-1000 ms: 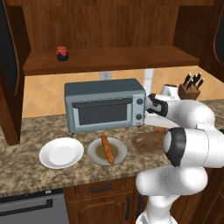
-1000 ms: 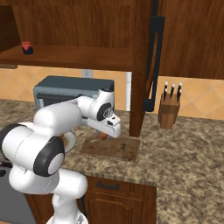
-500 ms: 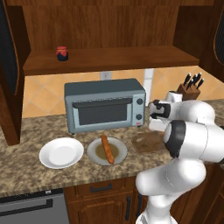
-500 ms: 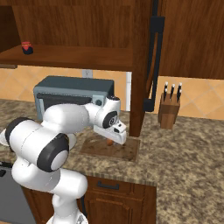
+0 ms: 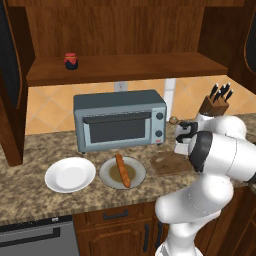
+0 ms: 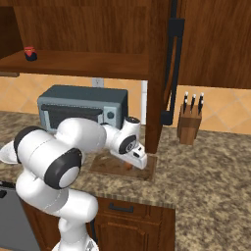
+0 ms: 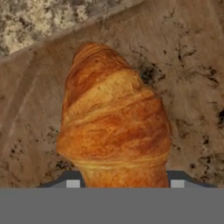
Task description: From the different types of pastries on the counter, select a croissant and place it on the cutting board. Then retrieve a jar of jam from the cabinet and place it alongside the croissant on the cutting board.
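Granite counter, baguette stick on plate, jam jar on cabinet shelf, croissant over cutting board, gripper fingers flanking croissant, tips cropped, grip unclear.

1. I see a grey toaster oven standing against the back wall, with a white wall outlet just above it.
2. The wall behind is tan tile laid on the diagonal.
3. A wooden knife block holding dark-handled knives stands to the right.
4. Two round plates lie side by side in front of the oven.
5. Dark wooden drawers run below, beside a grey appliance front.
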{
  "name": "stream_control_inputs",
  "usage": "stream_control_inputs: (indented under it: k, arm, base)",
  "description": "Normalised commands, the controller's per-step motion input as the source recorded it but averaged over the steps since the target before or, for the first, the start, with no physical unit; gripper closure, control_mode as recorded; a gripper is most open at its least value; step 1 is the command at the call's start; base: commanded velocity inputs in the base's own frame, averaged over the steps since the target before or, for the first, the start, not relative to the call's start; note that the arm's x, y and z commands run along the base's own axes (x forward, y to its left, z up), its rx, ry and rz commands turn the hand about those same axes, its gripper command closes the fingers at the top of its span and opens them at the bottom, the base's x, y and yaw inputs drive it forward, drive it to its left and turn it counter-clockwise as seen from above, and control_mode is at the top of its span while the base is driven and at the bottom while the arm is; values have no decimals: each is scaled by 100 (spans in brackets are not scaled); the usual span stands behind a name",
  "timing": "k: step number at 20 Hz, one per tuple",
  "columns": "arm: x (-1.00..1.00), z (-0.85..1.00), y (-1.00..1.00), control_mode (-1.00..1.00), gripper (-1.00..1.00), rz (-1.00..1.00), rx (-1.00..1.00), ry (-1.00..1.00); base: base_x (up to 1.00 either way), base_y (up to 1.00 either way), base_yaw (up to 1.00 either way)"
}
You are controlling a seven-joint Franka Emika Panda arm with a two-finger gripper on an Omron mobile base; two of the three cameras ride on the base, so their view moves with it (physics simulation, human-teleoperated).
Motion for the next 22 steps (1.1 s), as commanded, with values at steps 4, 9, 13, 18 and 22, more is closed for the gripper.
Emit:
stream_control_inputs:
  k: [4,9,13,18,22]
  arm:
    - [0,-25,-18,-100,100,0,0,-10]
    - [0,-15,-8,-100,100,0,0,-12]
    - [0,-1,-4,-100,-100,0,0,-13]
    - [0,16,-3,-100,-100,0,0,-15]
    - [4,41,0,-100,-100,2,0,-19]
  base:
    - [0,0,0]
    - [0,0,0]
    - [0,0,0]
    - [0,0,0]
    - [0,0,0]
